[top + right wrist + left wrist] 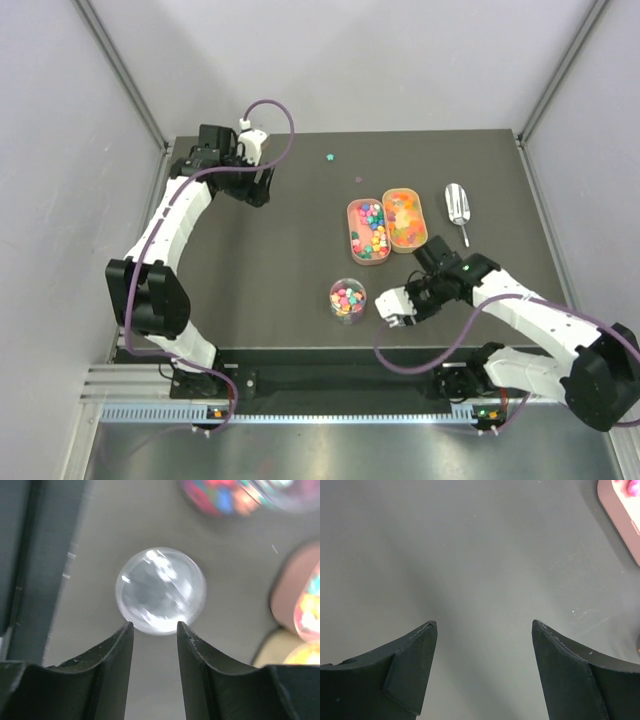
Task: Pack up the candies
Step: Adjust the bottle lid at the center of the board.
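Capping stage: right pincer, narrowly parted, hangs over the clear lid; left pincer gapes empty. Next, grip lid, seal the cup of candies

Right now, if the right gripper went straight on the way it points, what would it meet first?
Probably the clear round plastic lid just ahead of the right gripper, though depth is unclear.

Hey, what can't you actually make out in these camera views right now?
- Right wrist view: whether the right gripper grips the clear round piece or just hovers; its tips overlap the edge.
- Right wrist view: the candies at the top are blurred and cut by the frame.
- Left wrist view: the pink tray is cut by the right edge, contents mostly unseen.
- Top view: two stray specks are too small to identify.
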`<action>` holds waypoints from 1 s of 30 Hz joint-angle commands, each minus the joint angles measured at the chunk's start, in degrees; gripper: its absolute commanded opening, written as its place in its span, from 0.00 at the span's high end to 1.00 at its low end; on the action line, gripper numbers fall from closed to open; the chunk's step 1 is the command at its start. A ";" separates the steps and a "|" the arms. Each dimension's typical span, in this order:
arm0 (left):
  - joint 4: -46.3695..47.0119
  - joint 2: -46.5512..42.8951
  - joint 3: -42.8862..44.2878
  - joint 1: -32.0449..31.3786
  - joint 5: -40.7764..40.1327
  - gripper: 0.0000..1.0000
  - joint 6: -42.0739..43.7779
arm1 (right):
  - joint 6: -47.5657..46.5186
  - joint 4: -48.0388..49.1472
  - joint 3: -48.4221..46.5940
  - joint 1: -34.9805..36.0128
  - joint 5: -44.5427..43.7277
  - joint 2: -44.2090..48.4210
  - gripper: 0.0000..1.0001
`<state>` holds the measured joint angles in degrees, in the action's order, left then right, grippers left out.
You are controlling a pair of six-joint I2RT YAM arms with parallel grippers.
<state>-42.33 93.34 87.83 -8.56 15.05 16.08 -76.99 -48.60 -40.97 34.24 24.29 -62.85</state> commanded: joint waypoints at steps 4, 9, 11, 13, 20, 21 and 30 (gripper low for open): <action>2.16 0.35 1.11 0.21 -1.51 0.18 1.24 | -1.68 -4.05 1.51 7.77 1.55 0.28 0.61; 2.51 -0.53 -0.38 0.21 -1.78 0.18 1.24 | 1.75 -1.15 1.42 8.83 0.58 -2.62 0.64; 2.34 -1.23 -0.90 0.29 -1.60 0.18 1.06 | 3.07 0.17 0.81 8.83 0.14 -4.91 0.64; 2.33 -1.84 -1.17 0.30 -1.25 0.18 0.89 | 4.91 2.00 0.11 8.91 -0.03 -7.36 0.65; 2.69 -3.43 -2.84 0.65 -0.81 0.18 0.45 | 7.20 5.88 -0.16 9.18 -3.63 -12.38 0.88; 2.69 -3.51 -2.93 0.73 -0.72 0.18 0.27 | 7.29 5.80 -0.16 9.27 -4.16 -12.65 0.94; 3.39 -3.34 -3.28 0.82 0.07 0.18 0.10 | 14.58 -7.55 -13.94 5.67 -1.37 -2.90 1.00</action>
<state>-41.63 92.53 84.86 -7.99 14.06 16.43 -66.59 -50.13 -46.13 41.45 18.85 -71.42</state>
